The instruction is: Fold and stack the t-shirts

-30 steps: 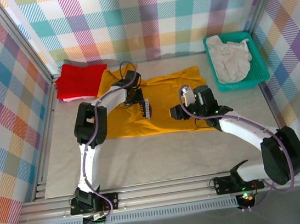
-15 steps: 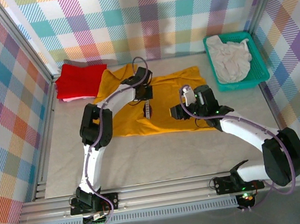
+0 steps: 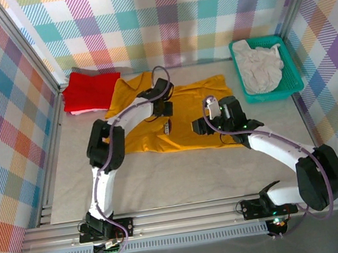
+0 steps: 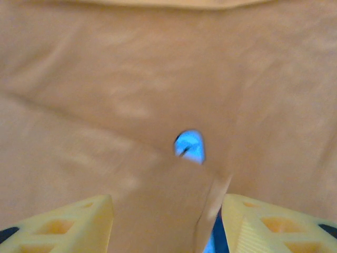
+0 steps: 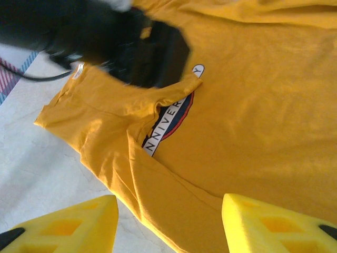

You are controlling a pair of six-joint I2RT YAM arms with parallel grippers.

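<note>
Red tee [image 3: 92, 90] sits folded; my left gripper [image 4: 167, 211] and right gripper [image 5: 169, 211] hang over the part-folded yellow tee [image 3: 186, 135], jaws apart, and the white tee [image 3: 260, 64] waits crumpled in a basket [image 3: 274, 95].

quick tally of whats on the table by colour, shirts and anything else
mustard-yellow t-shirt: 1
red t-shirt: 1
off-white t-shirt: 1
teal basket: 1
total: 4
</note>
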